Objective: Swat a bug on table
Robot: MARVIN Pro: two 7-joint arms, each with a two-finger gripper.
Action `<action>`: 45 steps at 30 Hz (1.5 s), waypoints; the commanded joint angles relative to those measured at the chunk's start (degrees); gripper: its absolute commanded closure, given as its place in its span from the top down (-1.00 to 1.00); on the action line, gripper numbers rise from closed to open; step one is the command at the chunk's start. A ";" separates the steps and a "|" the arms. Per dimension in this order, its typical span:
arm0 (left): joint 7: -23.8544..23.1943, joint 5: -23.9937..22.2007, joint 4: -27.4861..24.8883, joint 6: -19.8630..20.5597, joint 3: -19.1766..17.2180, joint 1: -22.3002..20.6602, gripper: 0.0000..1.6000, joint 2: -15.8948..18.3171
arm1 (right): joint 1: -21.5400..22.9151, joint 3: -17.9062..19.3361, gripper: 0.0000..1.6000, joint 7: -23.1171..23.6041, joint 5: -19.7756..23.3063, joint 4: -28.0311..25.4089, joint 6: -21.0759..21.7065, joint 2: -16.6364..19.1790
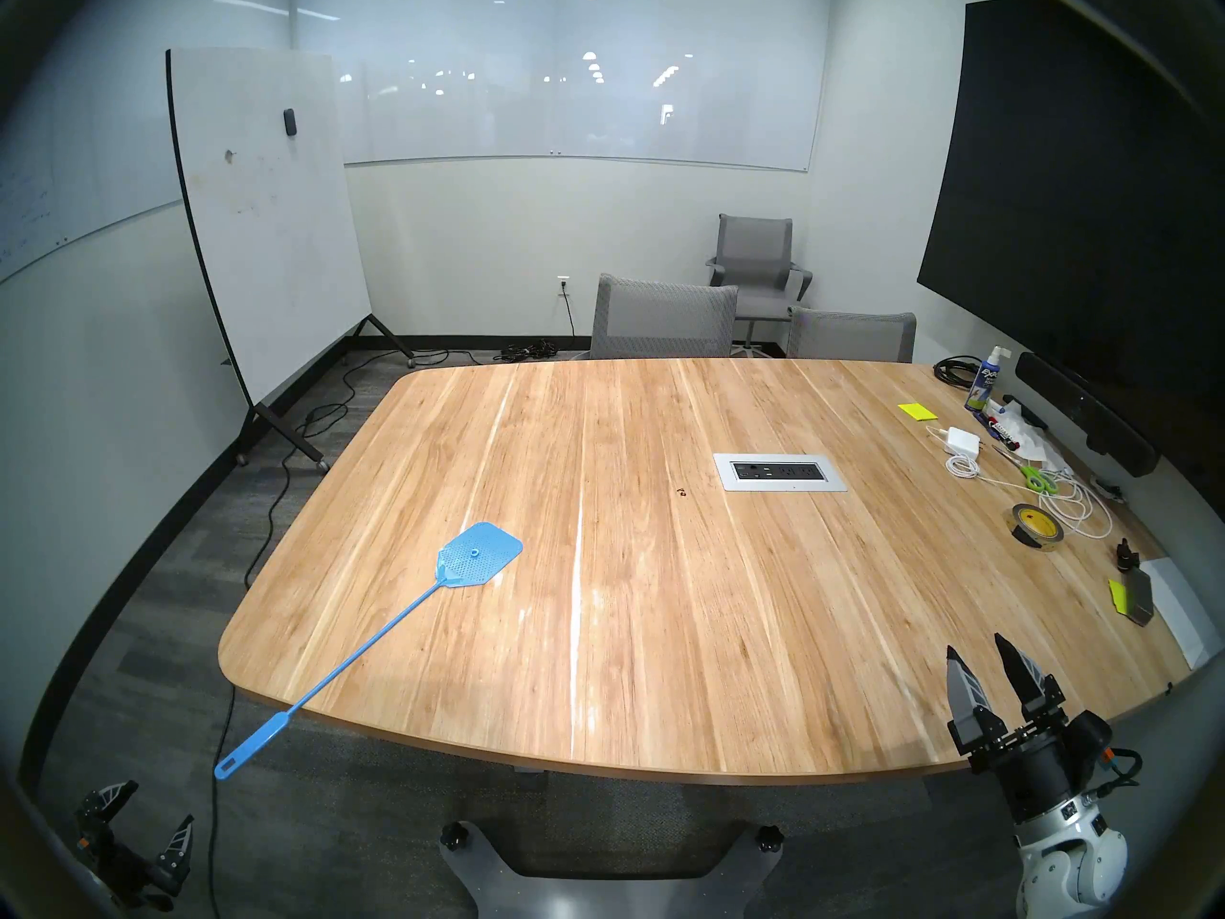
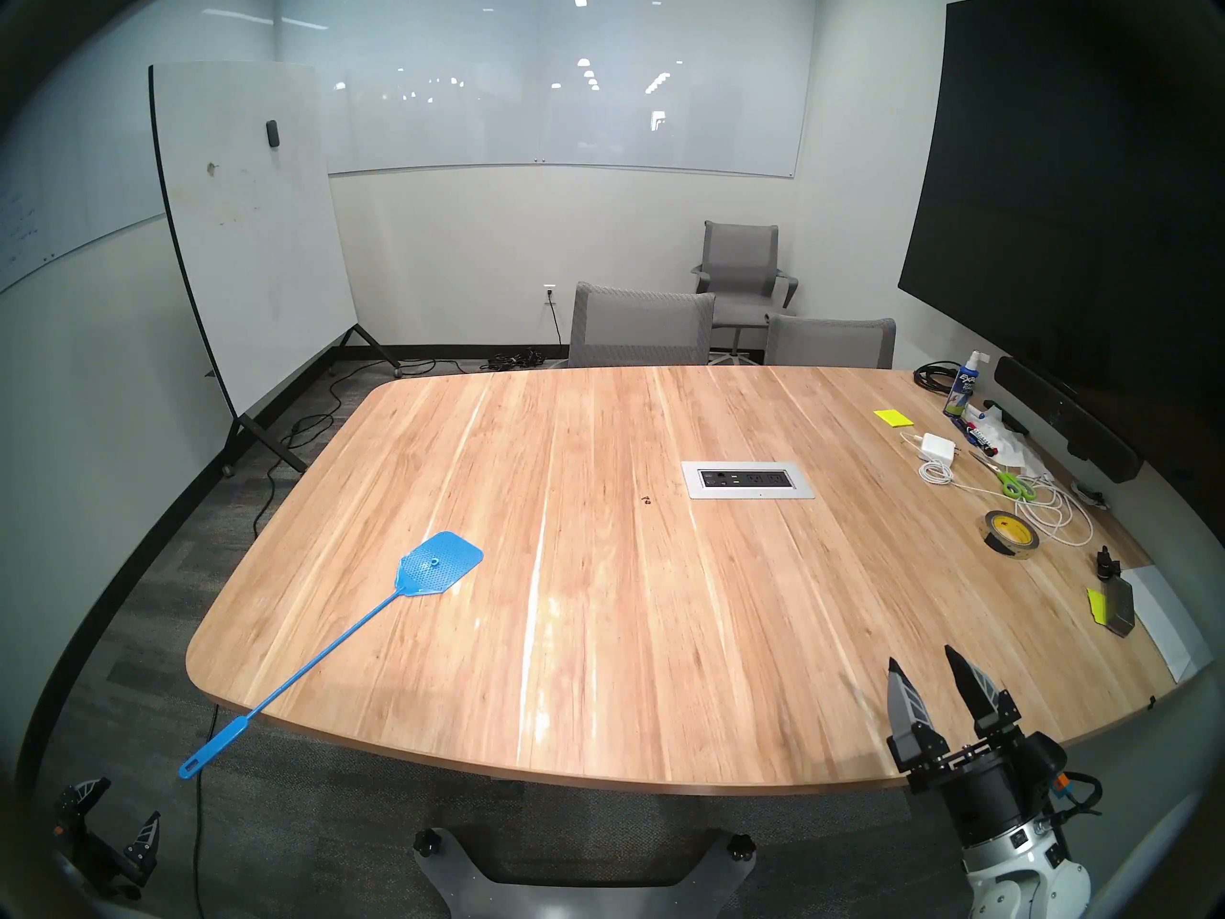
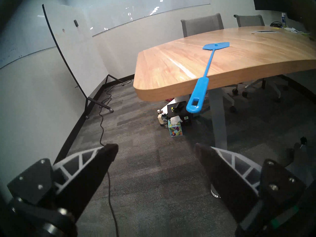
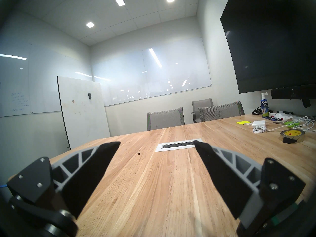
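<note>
The left hand (image 1: 136, 831) hangs empty with jaws spread, near and below the table (image 1: 464, 732). The swatter (image 1: 371, 639) overhangs the near-left edge; a clumsy nudge could tip it off. The bug (image 1: 681, 492) sits mid-table left of the outlet panel (image 1: 779, 471), a tiny target. The right hand (image 1: 980, 659) is open too.

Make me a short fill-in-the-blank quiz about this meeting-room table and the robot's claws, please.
1. The long plastic fly swatter is coloured ____.
2. Its handle end sticks out past the ____ of the light-brown wood-plank table.
3. The tiny dark bug lies just beside the inset grey ____ panel.
4. The left claw and the right claw both hold ____.

Missing words: blue; edge; power-outlet; nothing
</note>
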 commanded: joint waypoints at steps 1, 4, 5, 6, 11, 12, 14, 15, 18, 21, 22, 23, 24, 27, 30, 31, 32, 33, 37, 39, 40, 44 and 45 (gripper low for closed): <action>-3.03 -4.65 -0.56 -2.30 -0.15 6.42 1.00 0.01 | 0.09 0.07 1.00 0.11 0.01 -0.88 -0.11 0.10; -7.53 -6.67 -1.65 -1.46 -0.15 8.18 1.00 -0.36 | 0.10 0.08 1.00 0.13 0.01 -0.87 -0.10 0.08; -8.35 -7.22 -2.30 -1.07 -0.15 8.91 1.00 -0.52 | 0.10 0.08 1.00 0.14 0.01 -0.87 -0.10 0.08; -9.07 -7.86 -2.73 -0.84 -0.15 9.30 1.00 -0.64 | 0.10 0.08 1.00 0.15 0.01 -0.87 -0.10 0.08; -12.30 -12.07 -4.96 0.80 -0.15 12.63 1.00 -1.13 | 0.10 0.11 1.00 0.17 -0.01 -0.91 -0.07 0.04; -12.30 -13.29 -5.14 0.34 -0.15 13.95 1.00 -1.00 | 0.09 0.12 1.00 0.17 -0.02 -0.93 -0.06 0.03; -12.30 -14.62 -4.85 -0.45 -0.15 14.80 1.00 -0.85 | 0.08 0.13 1.00 0.16 -0.03 -0.97 -0.03 0.01; -12.30 -14.56 -4.47 -1.55 -0.15 14.34 1.00 -0.92 | 0.07 0.13 1.00 0.15 -0.04 -0.99 -0.02 0.00; -9.83 -11.48 -3.70 -6.46 -0.15 12.17 1.00 -1.98 | 0.05 0.15 1.00 0.13 -0.07 -1.04 0.02 -0.03; -6.59 -9.36 -3.37 -8.81 -0.15 11.60 1.00 -2.63 | 0.06 0.16 1.00 0.14 -0.08 -1.05 0.04 -0.05; -3.47 -7.33 -4.37 -9.37 -0.15 10.82 1.00 -3.91 | 0.08 0.16 1.00 0.17 -0.07 -1.01 0.03 -0.05; -2.85 -6.80 -4.31 -10.71 -0.15 10.83 1.00 -4.29 | 0.09 0.16 1.00 0.17 -0.07 -1.01 0.03 -0.05; -1.53 -6.17 -4.74 -11.98 -0.15 11.23 1.00 -4.98 | 0.10 0.17 1.00 0.18 -0.07 -1.00 0.03 -0.06; 1.74 -3.93 -6.19 -14.92 -0.15 12.34 1.00 -6.92 | 0.13 0.18 1.00 0.22 -0.07 -0.96 0.03 -0.06; 4.46 -0.84 -7.29 -17.91 -0.15 13.56 1.00 -8.55 | 0.16 0.19 1.00 0.25 -0.07 -0.92 0.03 -0.07; 5.09 -0.08 -7.32 -19.04 -0.15 13.86 1.00 -8.98 | 0.17 0.19 1.00 0.26 -0.07 -0.92 0.03 -0.07; 6.25 1.21 -7.39 -20.38 -0.15 14.14 1.00 -9.40 | 0.17 0.19 1.00 0.27 -0.07 -0.91 0.03 -0.08; 6.83 2.16 -7.44 -21.10 -0.15 14.37 1.00 -9.70 | 0.17 0.20 1.00 0.27 -0.07 -0.91 0.04 -0.08; 9.90 6.41 -7.07 -25.34 -0.15 15.72 1.00 -10.37 | 0.19 0.21 1.00 0.30 -0.08 -0.91 0.05 -0.10; 11.81 8.70 -7.04 -27.08 -0.15 16.42 1.00 -10.82 | 0.20 0.21 1.00 0.31 -0.08 -0.90 0.05 -0.11; 12.95 9.86 -7.07 -28.33 -0.15 16.64 1.00 -11.21 | 0.21 0.22 1.00 0.32 -0.08 -0.89 0.05 -0.11; 16.58 13.48 -7.97 -31.41 -0.15 17.94 1.00 -12.44 | 0.21 0.23 1.00 0.33 -0.09 -0.91 0.07 -0.14; 17.70 14.47 -8.35 -31.52 -0.15 18.19 1.00 -12.79 | 0.21 0.23 1.00 0.33 -0.10 -0.92 0.08 -0.14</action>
